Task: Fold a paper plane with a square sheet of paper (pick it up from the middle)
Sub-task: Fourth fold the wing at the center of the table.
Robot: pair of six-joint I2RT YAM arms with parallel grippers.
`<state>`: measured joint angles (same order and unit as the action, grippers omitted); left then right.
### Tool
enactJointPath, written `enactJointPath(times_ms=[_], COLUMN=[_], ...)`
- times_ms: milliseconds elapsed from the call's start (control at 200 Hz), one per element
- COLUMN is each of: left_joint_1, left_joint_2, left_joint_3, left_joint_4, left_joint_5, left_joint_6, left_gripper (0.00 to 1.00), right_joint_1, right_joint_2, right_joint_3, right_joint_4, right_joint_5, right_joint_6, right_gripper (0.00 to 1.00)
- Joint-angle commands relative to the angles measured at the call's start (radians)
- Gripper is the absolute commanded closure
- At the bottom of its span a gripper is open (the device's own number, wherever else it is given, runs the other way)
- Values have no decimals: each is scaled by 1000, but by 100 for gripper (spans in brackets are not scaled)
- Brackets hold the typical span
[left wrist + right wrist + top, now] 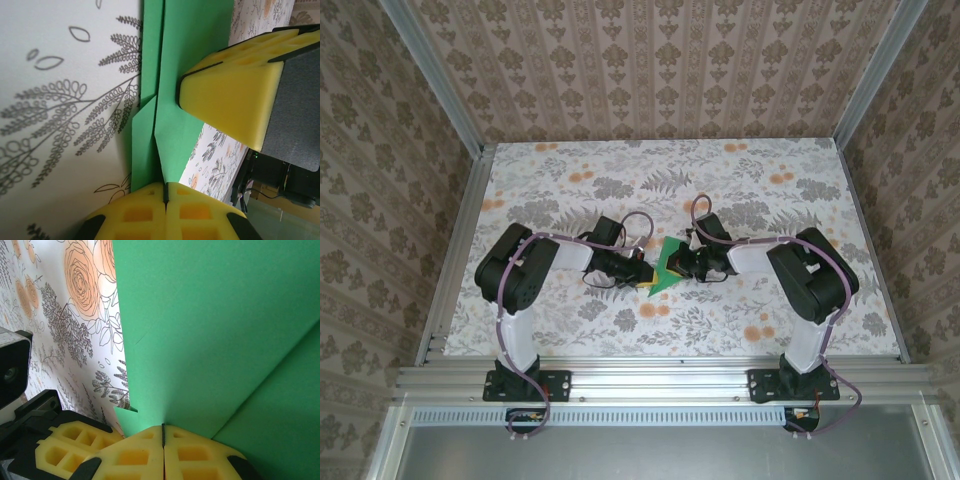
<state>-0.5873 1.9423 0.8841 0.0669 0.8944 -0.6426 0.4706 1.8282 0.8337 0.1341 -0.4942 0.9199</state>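
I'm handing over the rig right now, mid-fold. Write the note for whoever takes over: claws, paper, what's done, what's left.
Left claw: shut on the green paper, pinching one edge.
Right claw: shut on the same paper from the opposite side.
Paper: held between both claws over the middle of the floral table. I can't tell whether it is fully clear of the surface.
Done: several folds are in, with layered flaps and creases showing in the left wrist view.
Left: it is not yet a slim dart, so finish the folds and release.

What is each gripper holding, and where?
Both are shut on the folded bright green paper: left gripper on its left edge, right gripper on its right edge.
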Motion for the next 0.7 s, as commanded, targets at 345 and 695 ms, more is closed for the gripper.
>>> enactJointPath(times_ms=[345,695], left_joint_1=[-22,-45], left_joint_2=[-88,-224], left_joint_3=[16,62], left_joint_4=[-241,-305], left_joint_5=[-233,-282], left_joint_6=[45,80], left_gripper=[72,90], right_joint_1=[8,8], right_joint_2=[68,79], right_joint_3=[26,41], right_joint_4=[-169,-181], right_joint_5=[112,108], right_joint_6=[-62,-64], right_gripper=[94,94])
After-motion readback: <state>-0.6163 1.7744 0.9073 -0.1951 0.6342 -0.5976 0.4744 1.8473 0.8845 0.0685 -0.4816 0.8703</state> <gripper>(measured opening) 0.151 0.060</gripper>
